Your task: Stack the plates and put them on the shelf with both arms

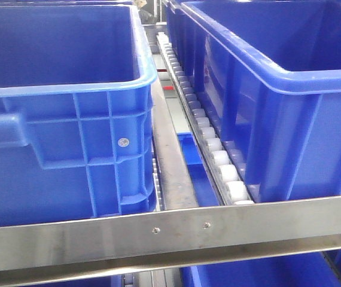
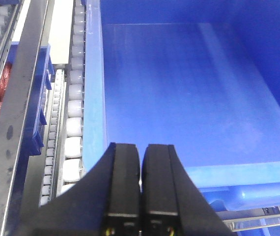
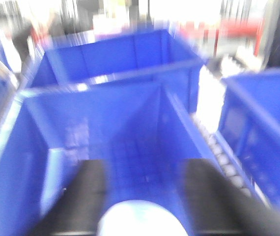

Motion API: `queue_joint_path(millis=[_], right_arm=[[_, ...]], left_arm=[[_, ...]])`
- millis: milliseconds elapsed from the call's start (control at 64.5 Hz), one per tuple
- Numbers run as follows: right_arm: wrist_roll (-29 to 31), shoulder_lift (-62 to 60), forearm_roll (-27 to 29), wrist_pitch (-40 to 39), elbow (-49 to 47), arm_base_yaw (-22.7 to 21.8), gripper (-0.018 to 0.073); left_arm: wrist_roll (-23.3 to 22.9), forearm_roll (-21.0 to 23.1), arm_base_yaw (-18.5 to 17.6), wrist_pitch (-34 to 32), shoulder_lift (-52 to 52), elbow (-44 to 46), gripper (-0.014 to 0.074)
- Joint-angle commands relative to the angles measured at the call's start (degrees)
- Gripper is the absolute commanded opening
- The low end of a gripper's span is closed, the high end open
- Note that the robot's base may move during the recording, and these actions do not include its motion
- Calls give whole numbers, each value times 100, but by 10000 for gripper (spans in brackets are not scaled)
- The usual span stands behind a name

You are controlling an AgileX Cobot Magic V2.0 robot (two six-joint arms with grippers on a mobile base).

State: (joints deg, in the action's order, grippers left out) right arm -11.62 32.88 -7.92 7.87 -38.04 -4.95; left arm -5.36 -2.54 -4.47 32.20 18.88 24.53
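You are looking into a smooth blue plastic crate (image 3: 120,128) with your right gripper (image 3: 142,196), its jaws spread around a glossy pale round plate (image 3: 142,221) at 6 o'clock, contact too blurred to tell. Your left gripper (image 2: 141,196), jaws pressed together on nothing, is hovering over another crate (image 2: 189,88). You seem to be gathering plates; next, lift toward the brushed steel shelf (image 1: 170,233) with white rollers (image 1: 218,158).

crates (image 1: 57,119): plain deep blue
shelf rail (image 1: 170,236): brushed silver-grey steel
rollers (image 1: 221,158): white
left gripper (image 2: 140,196): black
plate (image 3: 142,221) between right jaws: pale blue-white, no pattern
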Motion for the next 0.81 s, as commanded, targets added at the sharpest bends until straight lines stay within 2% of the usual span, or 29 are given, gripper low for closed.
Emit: queue_joint_path(millis=[0, 77, 139, 310, 372, 790], right_arm=[[2, -733, 2, -413, 368, -30, 209], [2, -1350, 8, -278, 759, -30, 32], [2, -1704, 7, -119, 980, -30, 69], [2, -2284, 98, 329, 1340, -30, 52], [2, -2321, 315, 344, 1382, -30, 53], [7, -2321, 310, 587, 1408, -30, 53]], left_arm=[[-47, -4, -41, -441, 46, 165, 90], [-47, -4, -41, -441, 46, 165, 90], [-47, -4, -41, -441, 46, 165, 90], [-47, -4, -41, -441, 46, 165, 90], [-47, -4, -41, -441, 46, 165, 90], [-47, -4, -41, -441, 46, 165, 90]])
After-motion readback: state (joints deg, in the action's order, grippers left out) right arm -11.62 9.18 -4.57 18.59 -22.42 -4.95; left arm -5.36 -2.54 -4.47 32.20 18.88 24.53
